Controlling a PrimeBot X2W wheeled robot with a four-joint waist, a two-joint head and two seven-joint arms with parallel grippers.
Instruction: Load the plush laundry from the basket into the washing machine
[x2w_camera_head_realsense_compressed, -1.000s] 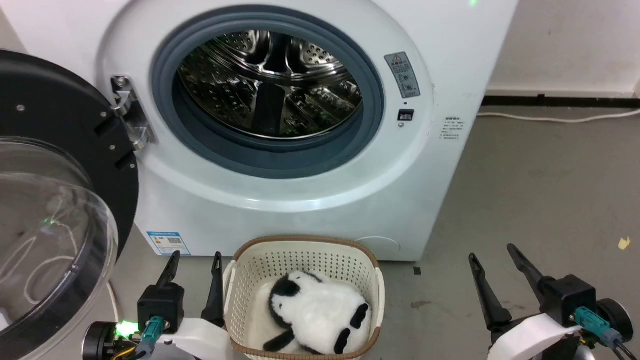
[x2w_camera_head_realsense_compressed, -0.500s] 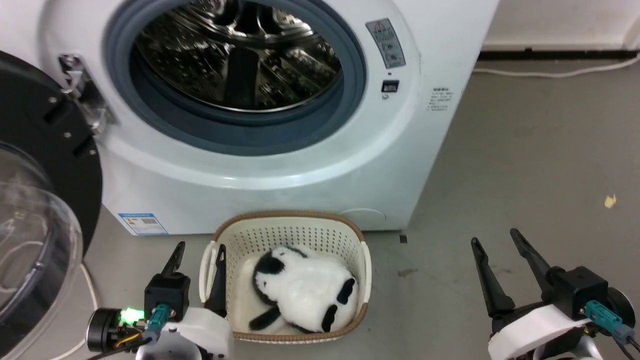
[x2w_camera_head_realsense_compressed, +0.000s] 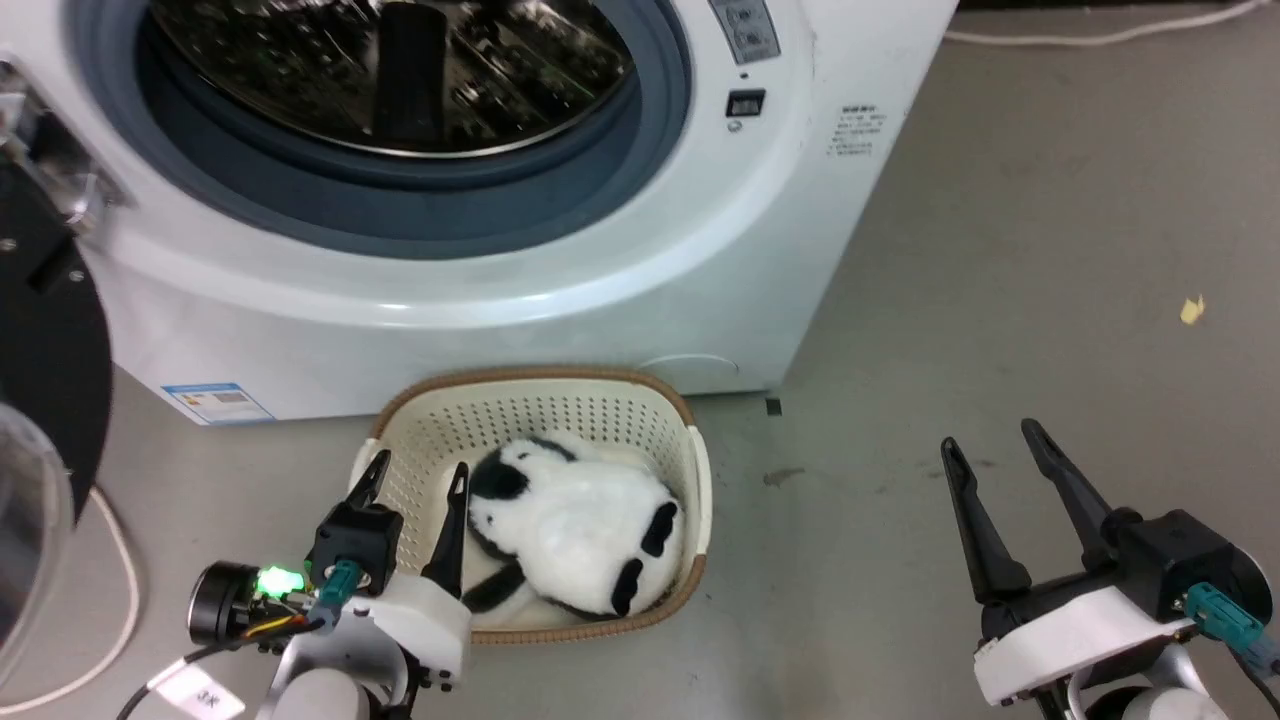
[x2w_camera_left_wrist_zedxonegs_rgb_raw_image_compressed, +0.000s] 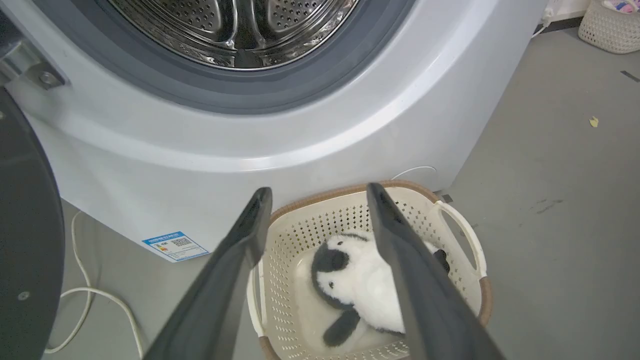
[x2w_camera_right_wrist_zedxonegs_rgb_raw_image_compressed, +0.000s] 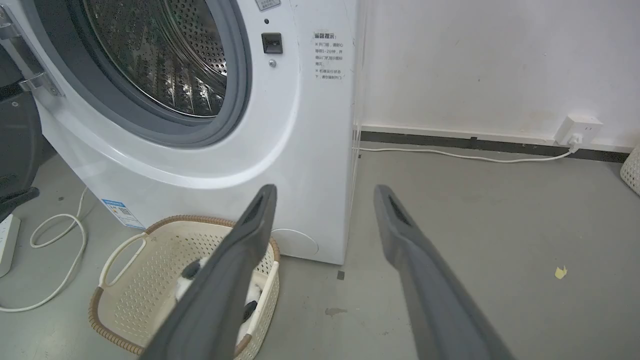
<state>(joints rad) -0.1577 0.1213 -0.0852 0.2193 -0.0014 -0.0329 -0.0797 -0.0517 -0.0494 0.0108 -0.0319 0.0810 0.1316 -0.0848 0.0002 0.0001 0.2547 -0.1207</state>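
here, left claw (x2w_camera_head_realsense_compressed: 420, 462) splayed at basket rim (x2w_camera_head_realsense_compressed: 540, 375), right claw (x2w_camera_head_realsense_compressed: 988, 436) over floor (x2w_camera_head_realsense_compressed: 1000, 250)

The black-and-white plush (x2w_camera_head_realsense_compressed: 575, 530) lies in the cream basket (x2w_camera_head_realsense_compressed: 690, 455) before the open-doored white washer (x2w_camera_head_realsense_compressed: 560, 290).

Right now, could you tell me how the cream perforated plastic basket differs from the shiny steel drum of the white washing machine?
The cream plastic basket is matt with a brown rim; the steel drum is shiny. The basket sits on the floor, open upward; the drum opens forward. The basket holds the fluffy black-and-white panda toy; the drum's visible part shows no laundry. Both have perforated walls.
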